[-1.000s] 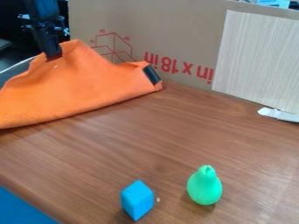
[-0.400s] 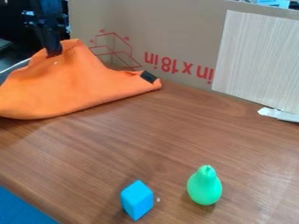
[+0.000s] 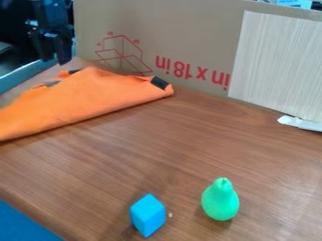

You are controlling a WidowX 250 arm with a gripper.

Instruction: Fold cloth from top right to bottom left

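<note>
I am holding my claw (image 3: 55, 59) at the upper left, its fingers spreading apart and gripping nothing. Just below it and toward the camera, the orange cloth (image 3: 88, 96) is lying rumpled on the desk (image 3: 189, 150). Its long axis is running from the left edge up to the right, ending in a black tab (image 3: 159, 83). That tabbed end is lying right of my claw, so I judge a top-right grasp would be calling for a sideways shift, then a pull toward the lower left. A cardboard sheet (image 3: 195, 37) is standing close behind the tab and could be crowding me. Well apart, nearer the camera, a blue block (image 3: 148, 215) and a green pear (image 3: 221, 199) are standing upright.
</note>
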